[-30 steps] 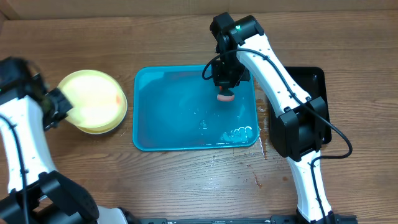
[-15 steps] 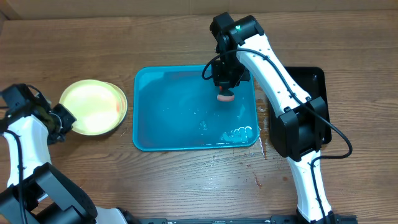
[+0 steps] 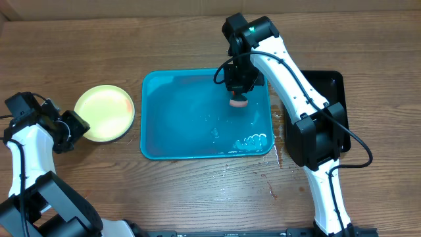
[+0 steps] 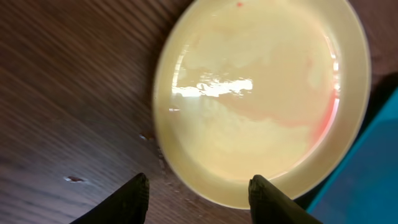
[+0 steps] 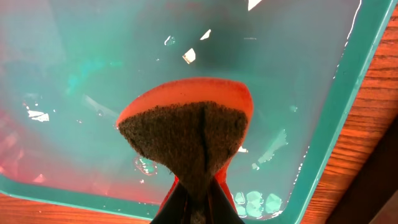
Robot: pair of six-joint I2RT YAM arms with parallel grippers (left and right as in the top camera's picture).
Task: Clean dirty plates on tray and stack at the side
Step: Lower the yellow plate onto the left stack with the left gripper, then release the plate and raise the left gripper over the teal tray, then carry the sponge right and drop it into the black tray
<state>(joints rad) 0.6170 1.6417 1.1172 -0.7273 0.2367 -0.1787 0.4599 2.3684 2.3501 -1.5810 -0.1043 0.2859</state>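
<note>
A pale yellow-green plate [image 3: 105, 113] lies on another plate just left of the turquoise tray [image 3: 164, 135], with a faint red smear near its right rim. My left gripper [image 3: 72, 128] stands open at the plate's left edge; in the left wrist view its fingers [image 4: 140, 190] straddle the near rim of the plate [image 4: 261, 93] without touching it. My right gripper [image 3: 238, 82] is shut on an orange sponge [image 3: 237, 101], hanging over the tray's upper right part. In the right wrist view the sponge [image 5: 186, 124] shows its dark scouring side above the wet tray [image 5: 339, 118].
The tray floor is wet, with foam bubbles [image 3: 253, 140] at its lower right corner. A smaller black tray [image 3: 332, 85] sits right of it, partly under the right arm. Water drops spot the table [image 3: 273, 187] below the tray.
The plate came down flat onto another plate. My left gripper opened, let go of it and stayed at its left edge. The right arm and sponge have not moved.
</note>
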